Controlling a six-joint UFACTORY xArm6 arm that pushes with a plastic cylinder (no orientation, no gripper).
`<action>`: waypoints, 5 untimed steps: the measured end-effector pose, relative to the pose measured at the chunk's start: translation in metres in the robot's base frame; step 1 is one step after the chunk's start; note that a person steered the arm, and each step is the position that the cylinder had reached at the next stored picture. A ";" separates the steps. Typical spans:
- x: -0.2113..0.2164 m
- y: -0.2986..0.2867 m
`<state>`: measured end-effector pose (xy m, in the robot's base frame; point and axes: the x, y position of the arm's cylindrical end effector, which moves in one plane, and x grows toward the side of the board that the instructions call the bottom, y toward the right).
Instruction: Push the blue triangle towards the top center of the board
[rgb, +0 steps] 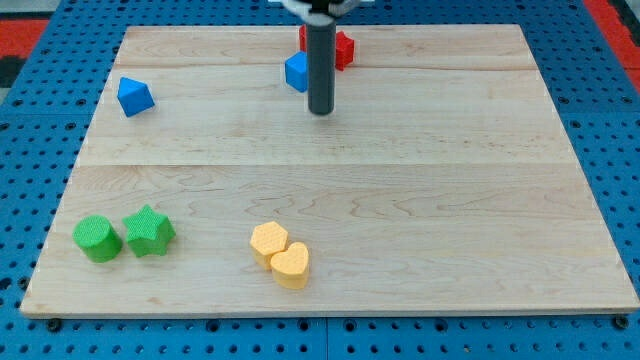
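One blue block (296, 72) sits near the top centre of the board, its right part hidden behind my rod, so I cannot tell its shape. My tip (320, 112) rests on the board just below and to the right of it, close to its lower right corner. A second blue block (135, 96), angular with slanted edges, lies alone at the upper left, far from my tip. I cannot tell for sure which of the two is the triangle.
A red block (343, 48) sits at the top centre, just above and right of the rod, partly hidden. A green cylinder (97, 239) and a green star (149, 231) lie at the lower left. A yellow hexagon and a yellow heart touch at bottom centre.
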<state>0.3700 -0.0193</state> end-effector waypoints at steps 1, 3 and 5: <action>0.000 -0.139; -0.023 -0.234; -0.047 -0.178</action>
<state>0.3232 -0.1975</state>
